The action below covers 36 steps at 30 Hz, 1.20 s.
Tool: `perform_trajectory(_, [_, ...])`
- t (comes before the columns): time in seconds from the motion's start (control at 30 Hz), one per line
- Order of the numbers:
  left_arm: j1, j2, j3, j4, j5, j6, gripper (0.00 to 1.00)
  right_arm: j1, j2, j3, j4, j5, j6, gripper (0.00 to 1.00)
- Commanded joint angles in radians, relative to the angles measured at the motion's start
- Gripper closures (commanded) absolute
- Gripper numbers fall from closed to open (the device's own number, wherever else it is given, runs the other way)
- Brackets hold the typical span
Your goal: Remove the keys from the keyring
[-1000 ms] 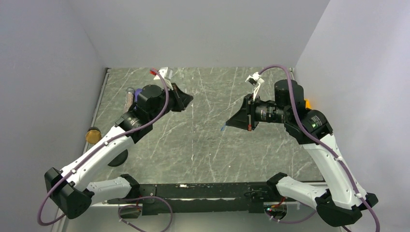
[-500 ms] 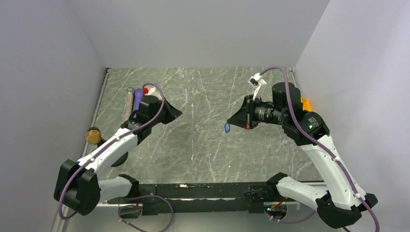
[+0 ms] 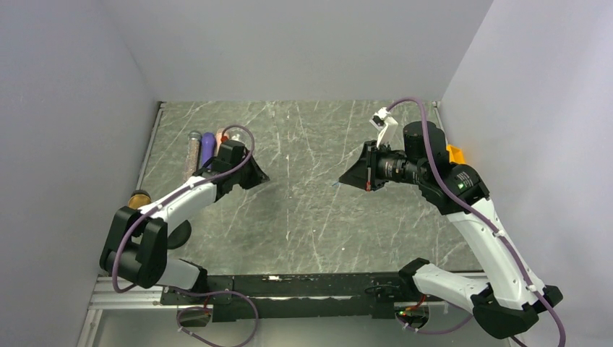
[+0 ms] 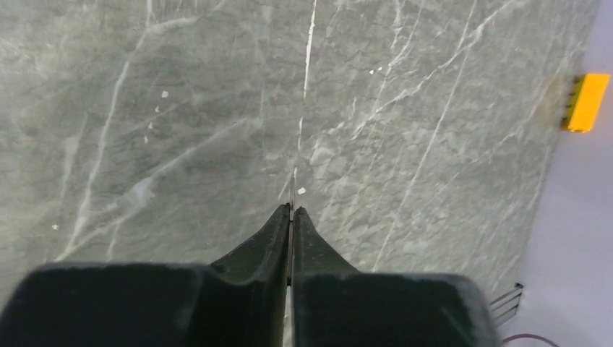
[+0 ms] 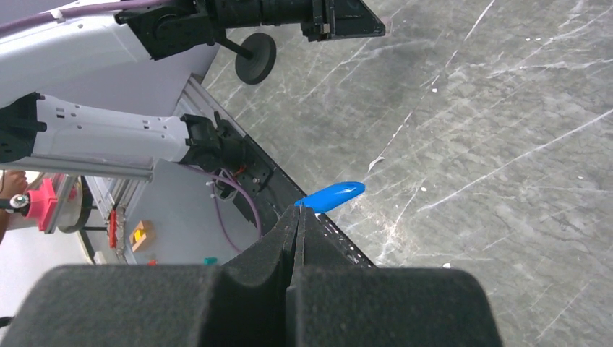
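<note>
My right gripper (image 3: 342, 181) hangs above the table's middle right. In the right wrist view it (image 5: 298, 211) is shut on the key, whose bright blue head (image 5: 331, 196) sticks out past the fingertips. From above the key is only a blue speck (image 3: 334, 185). My left gripper (image 3: 260, 176) is at the middle left, well apart from the right one. In the left wrist view it (image 4: 292, 211) is shut on a thin silvery metal strip (image 4: 292, 194) seen edge-on, which looks like the keyring.
Brown (image 3: 192, 148), purple (image 3: 208, 144) and peach (image 3: 222, 134) cylinders lie at the far left behind the left arm. A gold round cap (image 3: 137, 197) sits at the left edge. An orange block (image 3: 454, 153) lies by the right wall and also shows in the left wrist view (image 4: 585, 101).
My left arm has drawn back to the left and lowered, uncovering the cylinders. My right gripper stayed nearly in place, sinking slightly; the blue key turned edge-on in the top view.
</note>
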Motion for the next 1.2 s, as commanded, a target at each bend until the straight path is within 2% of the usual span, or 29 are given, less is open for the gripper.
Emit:
perform_trajectory(0.0, [0.015, 0.013, 0.066, -0.068, -0.016, 0.040, 0.78, 0.002, 0.000, 0.056, -0.008, 0.030, 0.007, 1.00])
perform_trajectory(0.07, [0.021, 0.016, 0.078, -0.093, -0.012, 0.046, 0.51, 0.002, -0.003, 0.057, -0.015, 0.036, 0.006, 1.00])
perform_trajectory(0.17, [0.021, 0.016, 0.109, -0.150, -0.033, 0.068, 0.28, 0.002, -0.012, 0.051, -0.016, 0.039, 0.012, 1.00])
perform_trajectory(0.27, [0.021, -0.015, 0.124, -0.170, -0.073, 0.081, 0.09, 0.002, -0.018, 0.049, -0.014, 0.039, 0.016, 1.00])
perform_trajectory(0.33, [0.021, -0.037, 0.136, -0.179, -0.099, 0.090, 0.02, 0.002, -0.019, 0.051, -0.019, 0.040, 0.015, 1.00])
perform_trajectory(0.67, [0.021, -0.107, 0.235, -0.199, -0.132, 0.091, 0.02, 0.002, -0.032, 0.038, -0.040, 0.107, 0.024, 1.00])
perform_trajectory(0.83, [0.021, -0.089, 0.314, -0.245, -0.072, 0.113, 0.06, 0.002, -0.034, 0.008, -0.039, 0.170, 0.060, 1.00])
perform_trajectory(1.0, [0.021, -0.109, 0.297, -0.151, 0.005, 0.138, 0.07, 0.002, -0.051, -0.065, 0.018, 0.181, 0.088, 1.00])
perform_trajectory(1.17, [0.021, -0.118, 0.318, -0.155, 0.021, 0.172, 0.06, -0.001, -0.029, -0.109, 0.063, 0.214, 0.095, 1.00])
